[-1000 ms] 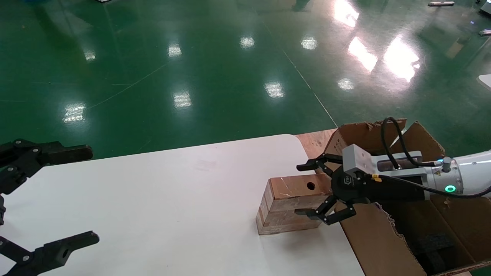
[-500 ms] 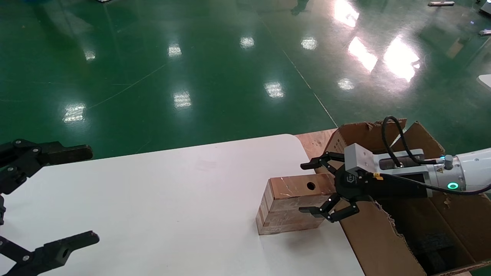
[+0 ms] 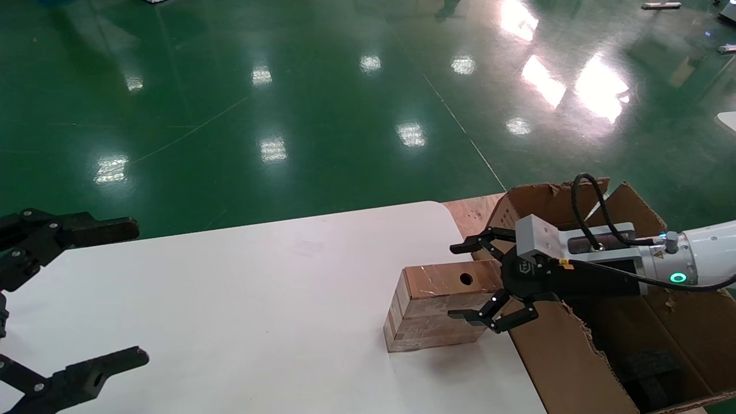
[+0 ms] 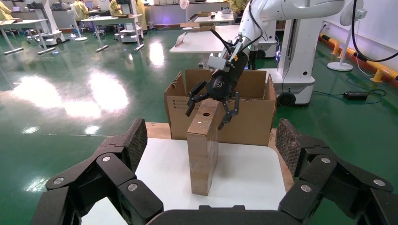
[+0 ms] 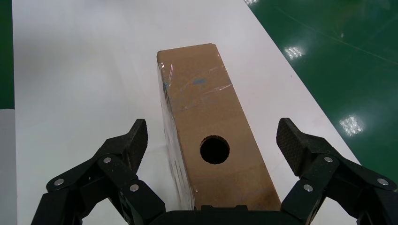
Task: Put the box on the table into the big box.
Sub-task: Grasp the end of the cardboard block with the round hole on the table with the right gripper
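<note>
The box [image 3: 438,309] is seen standing on the table [image 3: 259,299], near the edge that borders the big box [image 3: 581,356], with its holed face turned upward. The right gripper [image 3: 468,280] is positioned at the end of the box nearest the big box, and its fingers are spread wide, one on each long side of the box, with a gap visible between each pad and the cardboard in the right wrist view [image 5: 211,136]. Nothing is grasped yet. The step in hand is judged to be the approach for the grasp. For the next move, the fingers would need to be closed squarely on the two long sides, after which the box could be lifted clear of the big box's ragged near wall and carried over its opening. The left gripper [image 3: 86,299] is parked far from the box, over the opposite end of the table, with its fingers released and empty.
</note>
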